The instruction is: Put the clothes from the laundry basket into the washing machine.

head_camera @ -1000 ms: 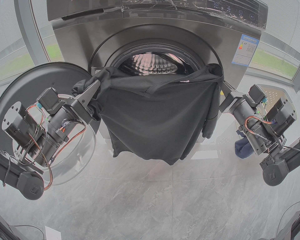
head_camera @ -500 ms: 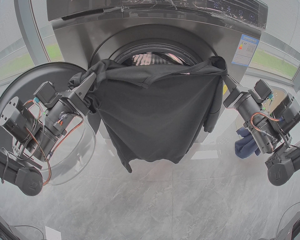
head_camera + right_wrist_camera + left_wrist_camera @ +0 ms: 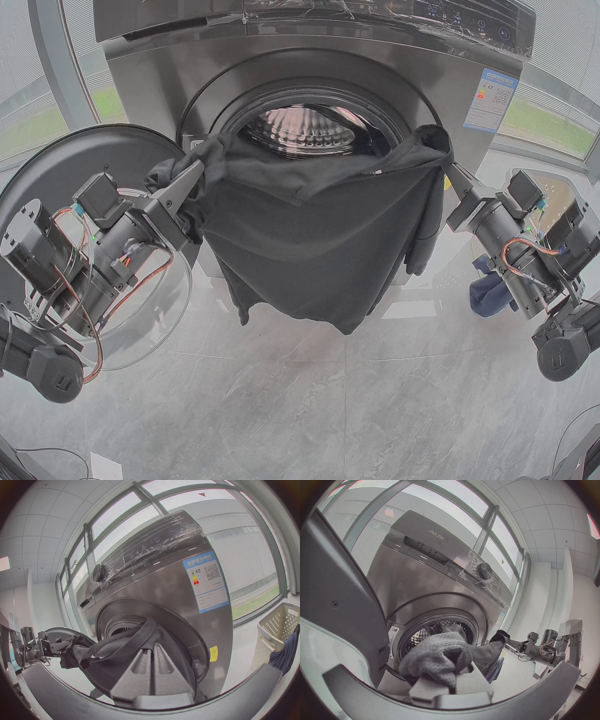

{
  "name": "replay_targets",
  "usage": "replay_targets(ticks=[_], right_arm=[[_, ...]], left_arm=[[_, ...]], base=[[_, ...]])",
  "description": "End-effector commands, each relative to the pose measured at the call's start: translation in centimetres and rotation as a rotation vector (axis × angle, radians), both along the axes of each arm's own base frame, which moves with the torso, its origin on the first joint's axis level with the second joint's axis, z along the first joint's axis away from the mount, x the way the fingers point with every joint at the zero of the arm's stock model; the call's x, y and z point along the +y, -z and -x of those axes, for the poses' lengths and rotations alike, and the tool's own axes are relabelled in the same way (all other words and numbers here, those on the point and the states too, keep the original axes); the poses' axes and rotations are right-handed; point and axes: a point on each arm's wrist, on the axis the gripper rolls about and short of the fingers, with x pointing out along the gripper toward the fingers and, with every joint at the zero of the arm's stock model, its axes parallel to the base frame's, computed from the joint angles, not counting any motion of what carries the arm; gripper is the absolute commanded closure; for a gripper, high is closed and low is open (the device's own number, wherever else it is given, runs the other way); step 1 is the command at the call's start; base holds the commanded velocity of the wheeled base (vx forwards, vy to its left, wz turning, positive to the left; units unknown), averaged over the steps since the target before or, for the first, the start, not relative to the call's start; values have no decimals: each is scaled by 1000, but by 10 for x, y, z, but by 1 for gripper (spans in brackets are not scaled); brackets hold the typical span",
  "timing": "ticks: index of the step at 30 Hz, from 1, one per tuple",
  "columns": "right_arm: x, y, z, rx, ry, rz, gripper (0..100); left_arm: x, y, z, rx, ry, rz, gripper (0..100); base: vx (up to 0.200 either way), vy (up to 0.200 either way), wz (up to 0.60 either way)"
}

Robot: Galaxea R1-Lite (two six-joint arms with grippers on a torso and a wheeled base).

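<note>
Left gripper and right gripper each clenched on a top corner of the black shirt. Shirt hangs spread across the washing machine opening, not inside yet. Step: loading. Next probably needs both arms pushing into the drum, then letting go.

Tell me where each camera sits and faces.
Head view: on the robot's head, looking forward and down at the grey steel washing machine and black cloth garment held between left arm and right arm.
Left wrist view: on the left wrist, facing the drum; own jaws shut on the garment; right arm beyond.
Right wrist view: on the right wrist, facing the machine; own jaws shut on the garment; beige perforated plastic laundry basket alongside.
Shared: all show machine and garment.
</note>
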Motion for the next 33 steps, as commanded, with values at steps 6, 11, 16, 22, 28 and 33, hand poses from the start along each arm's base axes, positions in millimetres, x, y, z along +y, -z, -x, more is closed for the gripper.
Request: replay_targets(ticks=[6,11,16,22,28,33], right_arm=[[-8,8,16,28,7,41,100],[-15,-3,27,-6,14,40,100],[-22,-13,40,-6,19,56,100],[-22,-15,42,-11,17,59,100],[-22,-14,42,-6,13,62,100],[-20,-11,41,4,2,65,100]], left_arm=[[3,1,25,18,35,-13,100],[1,-8,33,-7,60,1,100],[-5,-12,43,4,102,-4,100],[-4,-13,43,0,96,-4,100],[-4,-16,43,-16,92,-7,100],[-6,-17,42,-22,94,-9,100]], base=[[0,0,0],[0,0,0],[0,0,0],[0,0,0],[0,0,0],[0,0,0]])
